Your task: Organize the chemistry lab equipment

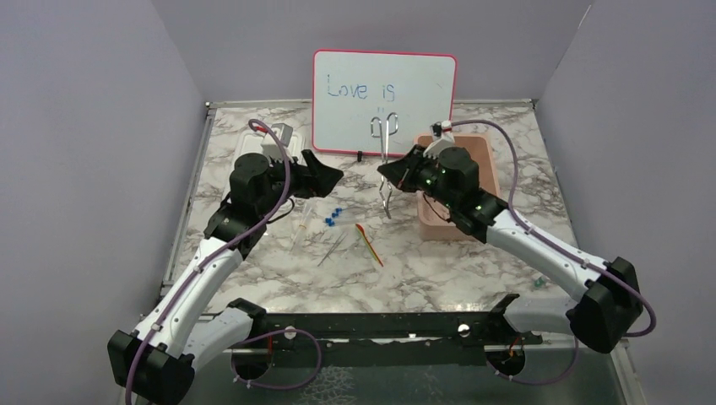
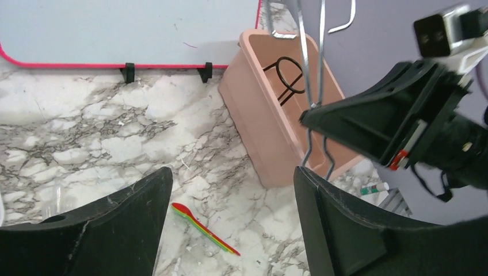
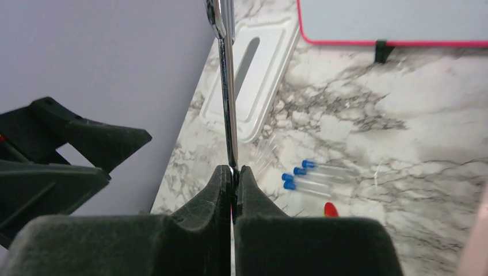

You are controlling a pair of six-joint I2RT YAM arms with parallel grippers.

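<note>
Long metal tongs were clamped in the right end effector, left end effector spread; lengthwise lowering into the pink plastic tub was advised.

Plain pale violet walls close the space on the left, the back and the right. The desk has a white marble-pattern top with grey veins and a thin metal strip along its edges. A pink-framed whiteboard stands at the back wall. The light is even and soft
</note>
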